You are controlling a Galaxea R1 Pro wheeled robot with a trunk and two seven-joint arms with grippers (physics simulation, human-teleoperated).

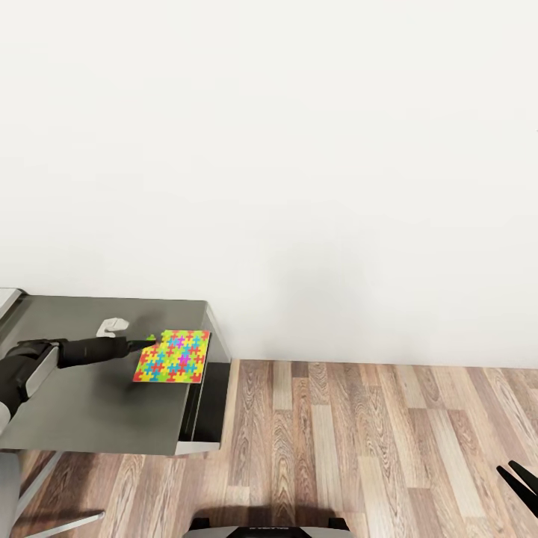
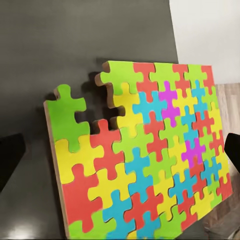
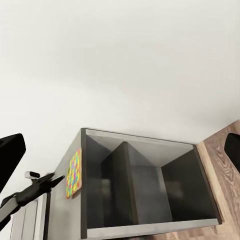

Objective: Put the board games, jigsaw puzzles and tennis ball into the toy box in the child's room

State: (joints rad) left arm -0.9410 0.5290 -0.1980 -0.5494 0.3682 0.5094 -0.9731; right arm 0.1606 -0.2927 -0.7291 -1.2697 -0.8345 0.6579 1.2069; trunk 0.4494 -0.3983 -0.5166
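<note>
One jigsaw puzzle (image 1: 172, 356) lies flat on the dark grey tabletop (image 1: 90, 403), close to its far right corner and jutting a little past the right edge. The left end effector (image 1: 149, 344) reaches in from the left, its fingers spread and framing the slab in the left wrist view, tips at or just beside the puzzle's near-left edge; contact cannot be confirmed. The small white object (image 1: 112, 326) just behind the arm is its wrist camera. The right end effector (image 1: 521, 484) hangs low over the wood floor (image 1: 373, 448), fingers apart. The risk: a thin slab offers little to pinch, and a push could slide it rightward off the edge.
</note>
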